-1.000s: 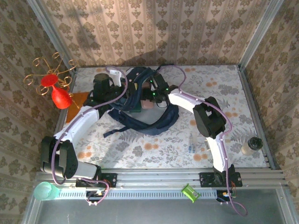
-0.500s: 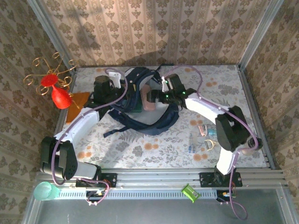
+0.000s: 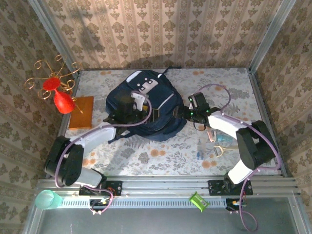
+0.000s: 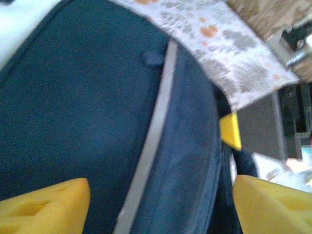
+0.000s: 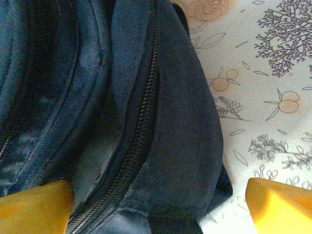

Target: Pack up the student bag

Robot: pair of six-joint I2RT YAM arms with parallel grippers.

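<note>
Both pairs of jaws stood wide open with nothing in them. My left gripper (image 4: 161,187) hung over the student bag (image 3: 163,124), its yellow pads (image 4: 44,207) spread to either side of the thin pale stripe (image 4: 151,141) on the navy fabric. My right gripper (image 5: 158,195) straddled the bag's right flank, with one pad above the dark cloth by the zip (image 5: 141,131) and the other out over the tablecloth. I could not tell whether any pad actually touched the fabric. Beneath it all lay the table (image 3: 234,87), covered in a pale floral cloth and walled in by patterned paper. The bag was the biggest thing on it, lying near the middle and a little toward the far side, between my two arms. Its white-grey patch (image 3: 146,84) pointed at the back wall and its dark straps trailed toward me. Well to the left of it, by the table's edge, lay an orange-brown board (image 3: 81,112), with a red vase (image 3: 61,100) at its far corner under a gold wire stand (image 3: 53,73). Close by my right forearm sat a small cluster of pink and teal oddments (image 3: 218,140), too small for me to make out.
</note>
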